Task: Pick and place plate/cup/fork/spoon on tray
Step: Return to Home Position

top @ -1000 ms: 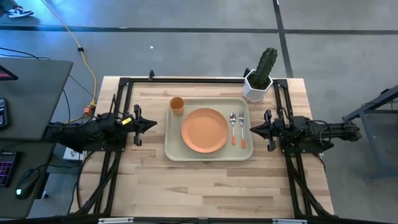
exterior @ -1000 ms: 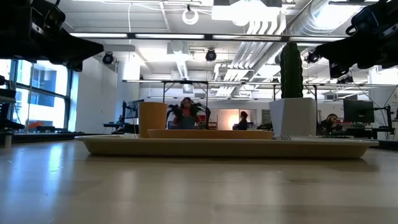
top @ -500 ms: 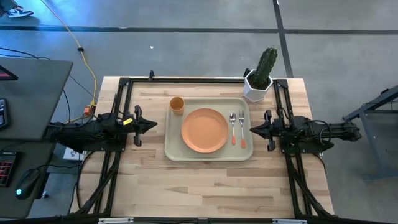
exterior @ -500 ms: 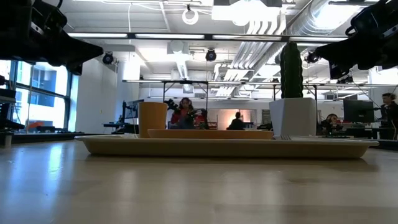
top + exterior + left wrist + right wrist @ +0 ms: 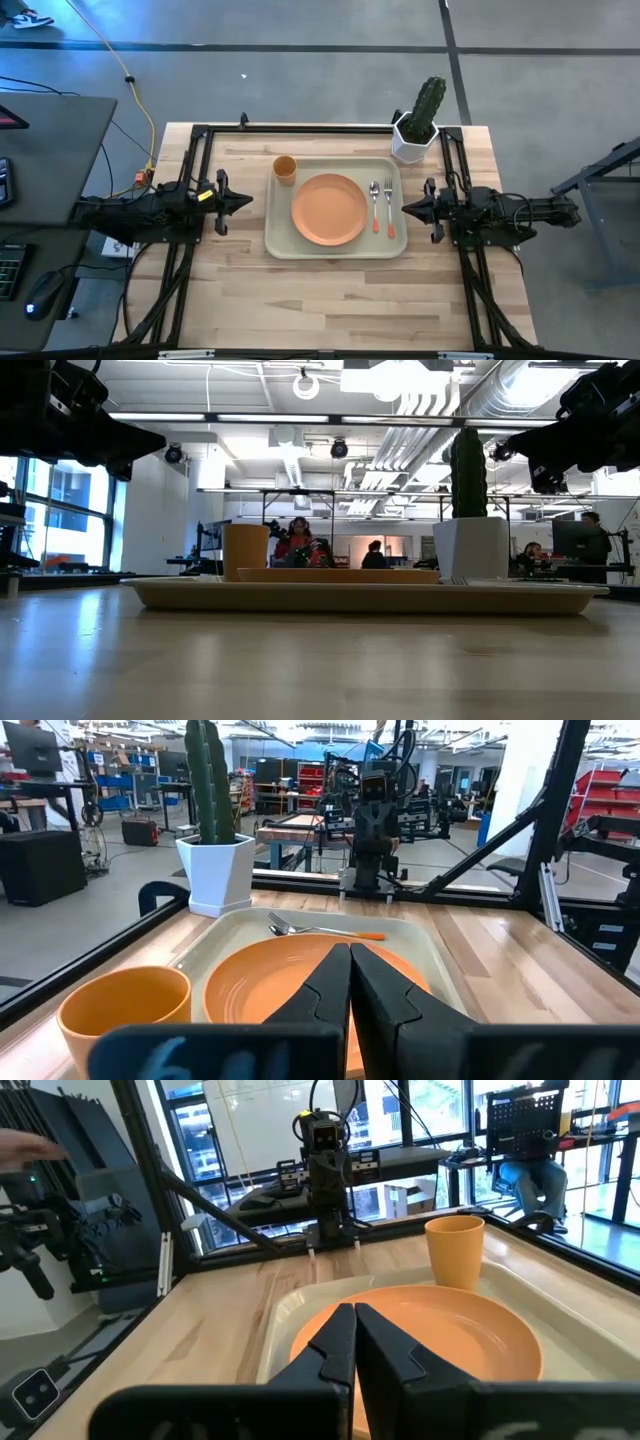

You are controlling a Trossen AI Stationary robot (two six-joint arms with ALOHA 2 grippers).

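With the plate, cup, spoon and fork seemingly all laid on the tray, and both the left gripper and right gripper parked beside it with fingers closed, little risk is seen beyond the tray being nudged by a stray sweep.

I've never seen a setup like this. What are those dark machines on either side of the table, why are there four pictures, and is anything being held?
They are two robot arms. The left gripper and right gripper wait beside the tray, fingers shut, holding nothing. One picture looks straight down, one looks level across the table, and two come from cameras on the arms' wrists. On the tray lie the plate, the cup, the spoon and the fork. A potted cactus stands at the table's corner, off the tray.
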